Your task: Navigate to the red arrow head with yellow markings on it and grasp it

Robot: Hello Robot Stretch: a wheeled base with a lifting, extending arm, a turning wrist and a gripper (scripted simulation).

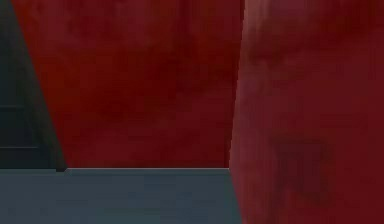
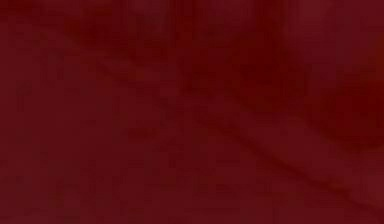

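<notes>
1. Floor (image 1: 120,197). A flat grey-blue strip along the forward view's bottom edge, smooth and matte. It runs from the picture's left edge to the foot of the near wall section at the right.

2. Near wall section (image 1: 310,110). A broad upright slab of red at the forward view's right, standing forward of the back wall. It reaches from the top edge down to the bottom edge. The surface is mottled and a shade lighter than the wall behind, with a darker cloudy blotch low on its face. Its left edge is straight.

3. Back wall (image 1: 140,80). A deep red plane, blotchy like rough plaster. It meets the floor in a straight, level line.

4. Dark shape (image 1: 18,110). A blackish-teal wedge at the forward view's left edge, against the back wall. Its right edge is slanted, faint level bands cross its lower half, and its foot sits at the floor line. What it is cannot be told.

5. Red surface (image 2: 190,110). Seen in the arm side view: dark red and flat, with darker cloudy patches. Soft diagonal bands of slightly lighter tone cross it.

6. End effector. Released, clenched or grasping: cannot tell.

7. Arrow head. Whereabouts: cannot tell
</notes>
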